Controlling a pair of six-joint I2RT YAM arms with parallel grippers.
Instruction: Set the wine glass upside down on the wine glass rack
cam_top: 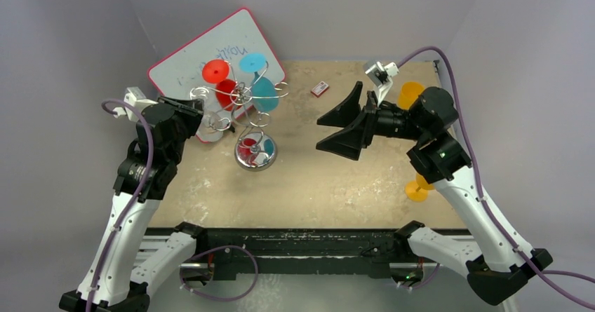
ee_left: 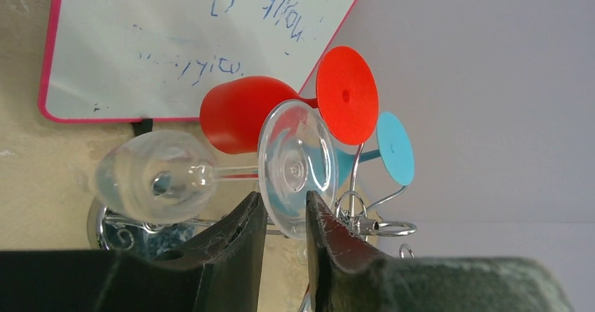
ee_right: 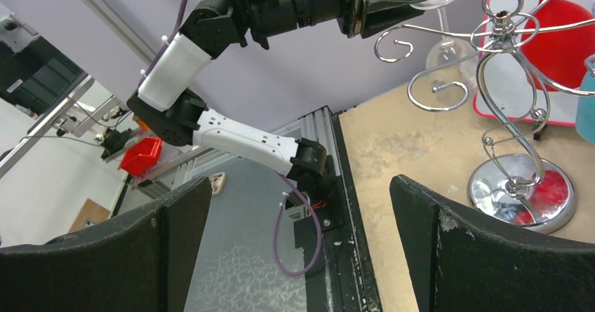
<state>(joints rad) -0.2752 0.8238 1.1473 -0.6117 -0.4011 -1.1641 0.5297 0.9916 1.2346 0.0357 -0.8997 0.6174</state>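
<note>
Jaws of left gripper (ee_left: 284, 198) are being held slightly parted beside the foot of clear stemmed wine glass (ee_left: 158, 175), which is hanging upside down on silver wire scroll-armed rack (cam_top: 255, 155); contact cannot be told. Right gripper (cam_top: 320, 134) is being held spread wide, empty.

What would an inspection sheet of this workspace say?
Surface: tan table, worn patches.
Job's things: clear wine glass appears hung foot-up on the wine glass rack, beside a red glass and a teal glass.
Clutter: pink-framed whiteboard beyond the rack; small red-and-white item; orange glass far right; second orange glass at right edge.
Pincers: left pincer at the clear glass's foot, jaws slightly apart, grip unclear; right pincer wide open, empty.
Cables: purple cables along both arms.
Surroundings: grey walls.
</note>
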